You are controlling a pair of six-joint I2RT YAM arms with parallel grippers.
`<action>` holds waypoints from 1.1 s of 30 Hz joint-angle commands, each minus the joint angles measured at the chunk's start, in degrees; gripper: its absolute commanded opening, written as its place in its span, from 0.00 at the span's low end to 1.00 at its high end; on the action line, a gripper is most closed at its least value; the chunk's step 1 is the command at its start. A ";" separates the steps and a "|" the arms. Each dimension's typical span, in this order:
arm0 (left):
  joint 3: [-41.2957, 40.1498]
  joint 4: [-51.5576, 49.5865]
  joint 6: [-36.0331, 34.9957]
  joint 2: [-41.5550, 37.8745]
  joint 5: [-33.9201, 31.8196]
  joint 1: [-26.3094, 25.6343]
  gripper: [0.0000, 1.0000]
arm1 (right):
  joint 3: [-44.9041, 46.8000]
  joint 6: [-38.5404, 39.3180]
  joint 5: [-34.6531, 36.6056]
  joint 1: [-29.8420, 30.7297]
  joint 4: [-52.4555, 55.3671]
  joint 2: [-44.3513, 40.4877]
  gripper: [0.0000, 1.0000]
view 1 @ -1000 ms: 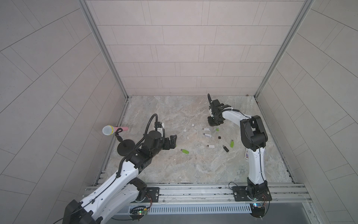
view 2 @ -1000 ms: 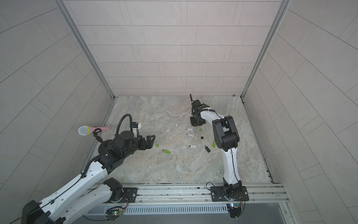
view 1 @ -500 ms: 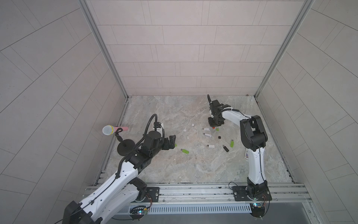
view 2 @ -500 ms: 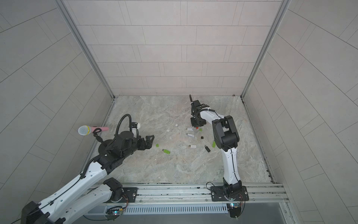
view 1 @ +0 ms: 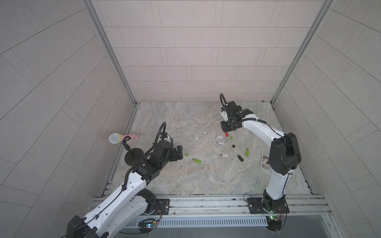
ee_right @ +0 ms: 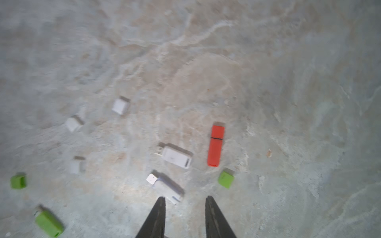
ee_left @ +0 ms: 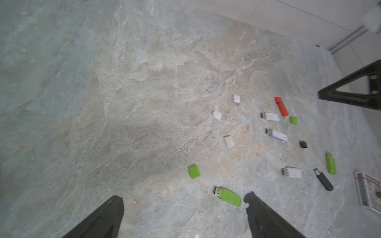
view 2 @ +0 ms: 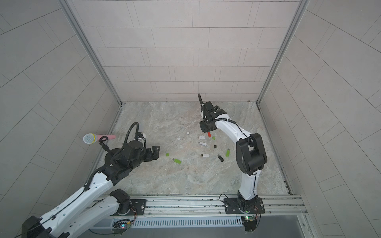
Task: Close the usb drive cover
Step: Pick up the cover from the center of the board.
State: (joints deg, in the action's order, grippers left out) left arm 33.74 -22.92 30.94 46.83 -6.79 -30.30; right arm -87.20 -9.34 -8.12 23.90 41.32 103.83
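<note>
Pale tiled walls are enclosing a marbled stone counter [view 1: 185, 179] where USB drives and loose caps are lying scattered. The red USB drive [ee_right: 215, 146] is lying flat with its cover seated, a thin dark seam showing at the join. The right claw [ee_right: 185, 204] is hovering just beside it, narrowly parted and gripping nothing. A white drive [ee_right: 177, 157] with a bare plug is lying just beside the red USB drive, a second white drive [ee_right: 165, 186] near it, and a green cap [ee_right: 226, 179] close to its tail end. Well apart from the red USB drive, toward the left arm, a green drive [ee_left: 228, 196] is lying uncovered with a second green cap [ee_left: 194, 172] near it. The left claw [ee_left: 183, 196] is hanging over them, spread wide and empty. Crowding looks like the main risk: a descending right finger could be clipping the second white drive and shoving its neighbours. The small smooth caps could also be squirting out of a pinch or seating crooked on a plug.
</note>
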 commanded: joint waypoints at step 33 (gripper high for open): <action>1.01 -16.55 14.67 -3.70 -9.92 14.98 1.00 | -1.81 50.35 -20.83 22.75 -15.04 17.30 0.39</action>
State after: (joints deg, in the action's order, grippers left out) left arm 33.45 -37.41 44.40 45.21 -12.93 -15.59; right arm -87.74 38.50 -28.38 46.63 27.57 119.92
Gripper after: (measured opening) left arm 0.999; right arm 0.386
